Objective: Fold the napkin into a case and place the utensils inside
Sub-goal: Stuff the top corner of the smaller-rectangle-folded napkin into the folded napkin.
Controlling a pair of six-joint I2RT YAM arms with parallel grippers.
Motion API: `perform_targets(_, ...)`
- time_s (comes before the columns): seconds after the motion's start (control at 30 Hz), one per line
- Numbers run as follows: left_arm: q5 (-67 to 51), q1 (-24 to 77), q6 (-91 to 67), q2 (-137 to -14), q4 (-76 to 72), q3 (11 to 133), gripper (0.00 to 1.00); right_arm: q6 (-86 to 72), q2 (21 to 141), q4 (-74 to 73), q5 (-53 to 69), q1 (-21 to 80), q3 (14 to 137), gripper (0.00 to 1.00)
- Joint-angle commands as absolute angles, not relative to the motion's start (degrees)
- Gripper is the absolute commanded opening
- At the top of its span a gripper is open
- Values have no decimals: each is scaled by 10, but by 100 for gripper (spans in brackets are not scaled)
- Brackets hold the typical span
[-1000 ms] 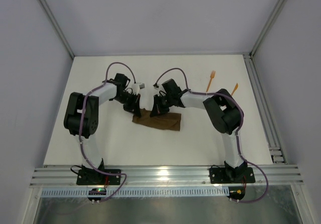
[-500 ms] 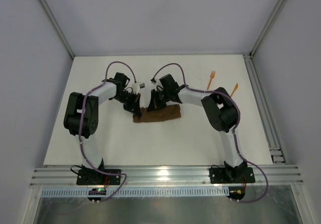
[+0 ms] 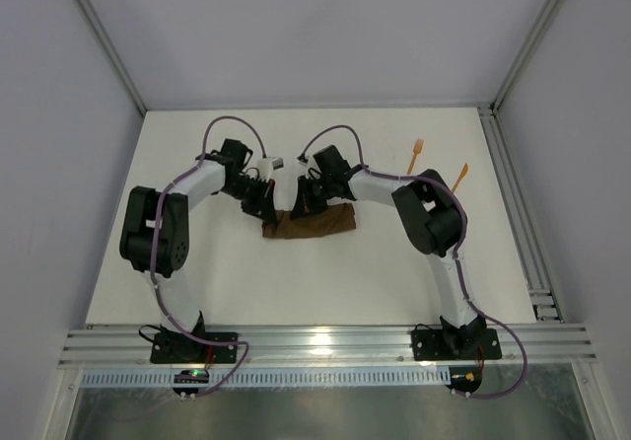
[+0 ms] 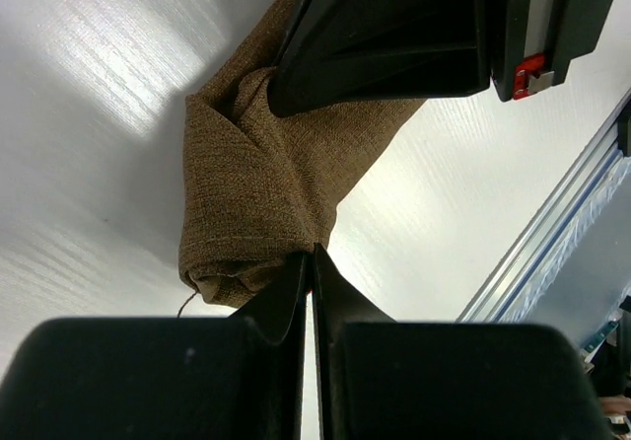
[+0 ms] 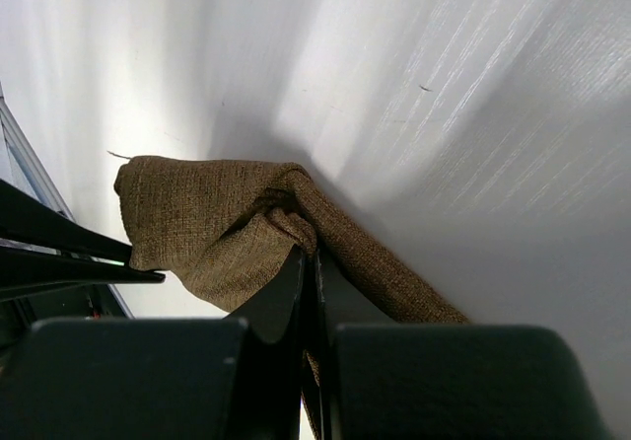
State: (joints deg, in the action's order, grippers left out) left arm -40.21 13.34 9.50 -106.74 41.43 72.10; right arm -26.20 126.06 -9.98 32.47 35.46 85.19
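The dark brown napkin (image 3: 315,223) lies as a folded strip in the middle of the table. My left gripper (image 3: 264,201) is shut on the strip's left end, with the cloth (image 4: 261,193) bunched at its tips (image 4: 311,255). My right gripper (image 3: 301,203) is shut on a fold of the napkin (image 5: 197,223) close beside the left one, with cloth pinched between its tips (image 5: 314,255). The orange fork (image 3: 415,158) and the plain pointed orange utensil (image 3: 460,175) lie apart on the table at the far right.
The right gripper's black body (image 4: 394,36) fills the top of the left wrist view. The left gripper's fingers (image 5: 59,253) show at the left edge of the right wrist view. A metal rail (image 3: 513,203) runs along the table's right edge.
The right gripper has moved farther away with the cloth. The napkin went from a tilted, nearer patch to a straighter strip. The left gripper stayed on its end.
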Motion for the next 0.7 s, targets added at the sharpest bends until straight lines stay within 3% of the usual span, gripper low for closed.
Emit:
perform_targets(0.0, -432, 131, 98, -1053, 428, 717, 0, -272, 1265, -119, 282, 352, 860, 3)
perform_targets(0.1, -414, 131, 98, -1090, 432, 710, 1, -279, 1261, -117, 273, 352, 860, 3)
perform_targets(0.2, -386, 131, 102, -1108, 425, 697, 8, -287, 1257, -109, 266, 352, 851, 3)
perform_targets(0.4, -358, 130, 105, -1072, 424, 698, 31, -301, 1248, -93, 261, 352, 837, 3)
perform_targets(0.67, -318, 129, 112, -970, 482, 743, 37, -301, 1253, -94, 272, 352, 842, 3)
